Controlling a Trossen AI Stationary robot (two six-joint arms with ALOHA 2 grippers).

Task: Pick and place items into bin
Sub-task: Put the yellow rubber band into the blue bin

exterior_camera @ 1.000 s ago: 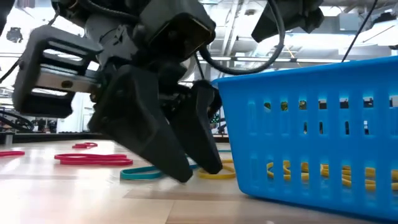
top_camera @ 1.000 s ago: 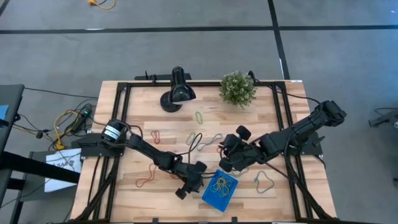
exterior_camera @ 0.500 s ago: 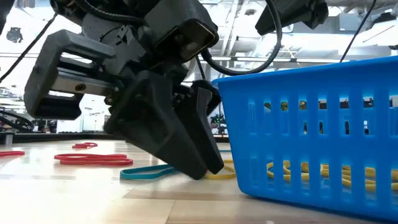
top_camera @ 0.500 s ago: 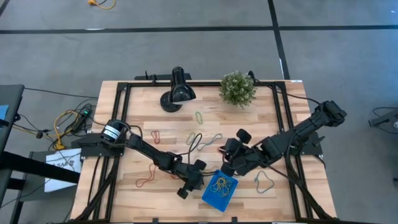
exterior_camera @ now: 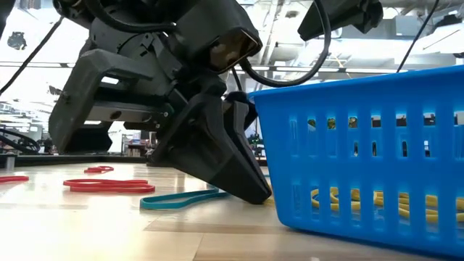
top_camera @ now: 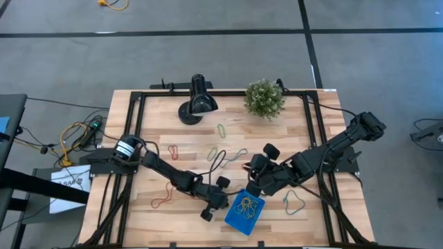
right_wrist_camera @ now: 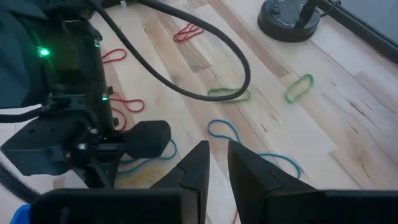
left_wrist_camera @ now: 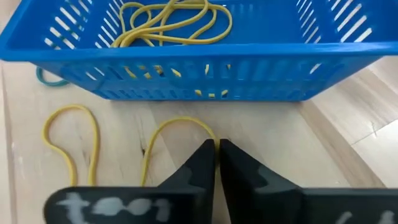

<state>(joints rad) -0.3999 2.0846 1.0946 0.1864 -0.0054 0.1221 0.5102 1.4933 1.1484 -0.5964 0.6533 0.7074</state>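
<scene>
The bin (top_camera: 243, 211) is a blue slotted tray near the table's front edge, with yellow bands (left_wrist_camera: 168, 22) in it. My left gripper (left_wrist_camera: 217, 144) stands just beside its left wall (exterior_camera: 362, 145), tips down at the tabletop, shut on a yellow band (left_wrist_camera: 180, 124). A second yellow band (left_wrist_camera: 68, 124) and a teal one (exterior_camera: 181, 199) lie flat beside it. My right gripper (top_camera: 252, 185) hovers over the table just beyond the bin's far corner. Its fingers (right_wrist_camera: 202, 155) stand a narrow gap apart with nothing between them. My left gripper pinches the yellow band's curved end (left_wrist_camera: 210, 135), the end nearest the bin, between its two fingertips. The fingers (exterior_camera: 246, 185) slant down from the table's left, tips at the tabletop. The rest of the band lies slack on the wood.
Loose bands lie scattered: red ones (top_camera: 163, 200) (top_camera: 173, 151) at the left, a green one (top_camera: 221, 129) toward the far side, another (top_camera: 294, 200) right of the bin. A black lamp (top_camera: 197, 104) and a plant (top_camera: 264, 98) stand at the far edge. A black cable (right_wrist_camera: 236, 68) arcs over the table.
My left gripper's fingers have come together from partly open and have shut on the yellow band at the tabletop, edging toward the bin's wall as they closed. The band stays on the table.
</scene>
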